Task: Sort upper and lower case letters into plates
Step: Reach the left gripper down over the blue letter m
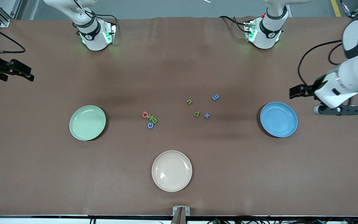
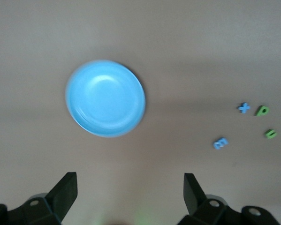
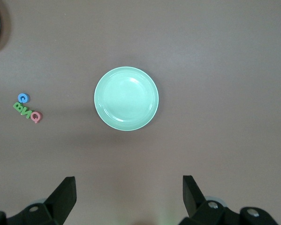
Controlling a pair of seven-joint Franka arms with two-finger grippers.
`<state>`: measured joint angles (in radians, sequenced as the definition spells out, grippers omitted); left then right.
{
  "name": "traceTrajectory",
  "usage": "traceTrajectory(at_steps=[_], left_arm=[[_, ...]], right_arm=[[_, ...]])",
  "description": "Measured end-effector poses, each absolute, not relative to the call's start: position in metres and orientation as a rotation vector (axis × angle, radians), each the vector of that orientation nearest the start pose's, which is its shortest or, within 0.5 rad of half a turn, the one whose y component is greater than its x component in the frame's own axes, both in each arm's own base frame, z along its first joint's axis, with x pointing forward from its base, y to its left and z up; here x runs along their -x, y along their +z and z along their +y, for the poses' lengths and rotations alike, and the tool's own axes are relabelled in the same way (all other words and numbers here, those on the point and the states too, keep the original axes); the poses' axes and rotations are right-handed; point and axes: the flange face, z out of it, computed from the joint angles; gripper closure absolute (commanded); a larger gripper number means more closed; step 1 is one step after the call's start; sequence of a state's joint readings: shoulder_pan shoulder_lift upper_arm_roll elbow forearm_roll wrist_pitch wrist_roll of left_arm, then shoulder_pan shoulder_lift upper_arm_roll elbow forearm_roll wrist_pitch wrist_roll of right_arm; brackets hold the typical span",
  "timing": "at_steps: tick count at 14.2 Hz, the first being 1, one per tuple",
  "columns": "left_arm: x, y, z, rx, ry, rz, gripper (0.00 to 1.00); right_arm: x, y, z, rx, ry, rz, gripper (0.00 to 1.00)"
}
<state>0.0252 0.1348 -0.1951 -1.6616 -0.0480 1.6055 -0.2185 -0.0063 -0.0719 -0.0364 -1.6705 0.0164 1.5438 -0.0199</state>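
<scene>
Several tiny letters lie mid-table in two groups. A pink Q [image 1: 145,114], green letters [image 1: 152,119] and a blue C [image 1: 150,125] lie toward the mint green plate [image 1: 87,122]. A green n [image 1: 189,101], a blue letter [image 1: 215,97], a green p [image 1: 196,114] and a blue cross [image 1: 207,115] lie toward the blue plate [image 1: 278,119]. Both plates are empty. My left gripper [image 1: 291,92] hangs open over the table beside the blue plate [image 2: 105,98]. My right gripper [image 1: 31,75] hangs open over the right arm's end of the table, the mint plate [image 3: 126,98] in its wrist view.
An empty cream-beige plate [image 1: 172,170] sits nearer to the front camera than the letters. The two arm bases [image 1: 95,34] stand along the table's edge farthest from the front camera. A brown cloth covers the table [image 1: 179,71].
</scene>
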Motion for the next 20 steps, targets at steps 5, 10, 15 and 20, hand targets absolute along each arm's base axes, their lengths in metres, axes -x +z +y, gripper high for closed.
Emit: traceTrajectory(at_steps=[5, 10, 15, 20], left_arm=[[-0.528, 0.450, -0.227, 3.101, 0.292, -0.433, 0.00], [-0.490, 0.392, -0.272, 3.022, 0.250, -0.794, 0.01], [-0.432, 0.310, -0.317, 2.962, 0.193, -1.022, 0.00], [-0.409, 0.250, -0.320, 2.964, 0.148, -1.112, 0.00]], right_arm=[[-0.527, 0.614, -0.021, 3.120, 0.084, 0.034, 0.00], [-0.527, 0.614, -0.021, 3.120, 0.084, 0.034, 0.00], [-0.527, 0.614, -0.022, 3.120, 0.085, 0.035, 0.00], [-0.527, 0.614, -0.022, 3.120, 0.084, 0.035, 0.00]])
